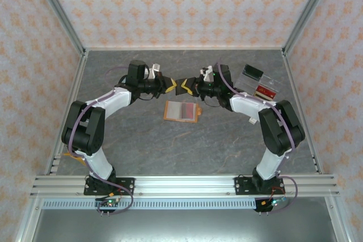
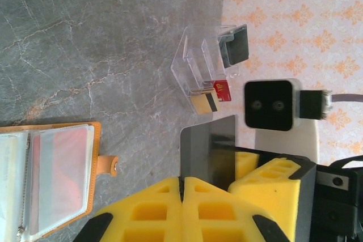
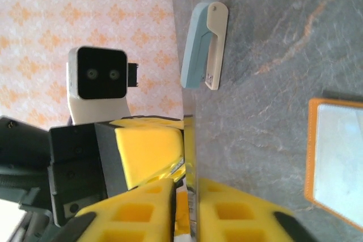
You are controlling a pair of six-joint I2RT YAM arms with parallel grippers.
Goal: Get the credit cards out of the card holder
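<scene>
Nearest the left wrist lens: left gripper [image 2: 181,188], jaws pressed flat together on the near edge of a dark card [image 2: 207,144], held upright above the table [image 2: 85,38]. Just past the card, right gripper [image 2: 258,169], facing the left one. From the right wrist, same card edge-on, a thin line between yellow pads [image 3: 142,208] drawn in on both faces; still closing on it, as far as can be judged.

Holder [image 1: 182,111] lying open and flat on the table, below the meeting grippers and a little nearer the bases, touched by neither.

Step in hand, by the look of it: mid-air hand-over of one extracted card, left to right. Next move likely calls for the left to let go cleanly without dragging the card, the right to complete its pinch, then a carry, probably to the clear tray [image 1: 264,83] at the right rear. Reddish faces behind the pockets, so more cards probably left to pull.

Left wrist view: tray with a red-marked card standing in it, plus the holder's snap tab and pockets. Right wrist view: pale-blue stapler [image 3: 204,43] by the wall and a corner of the holder. Top view: both arms arched tip to tip, card too small to read.
</scene>
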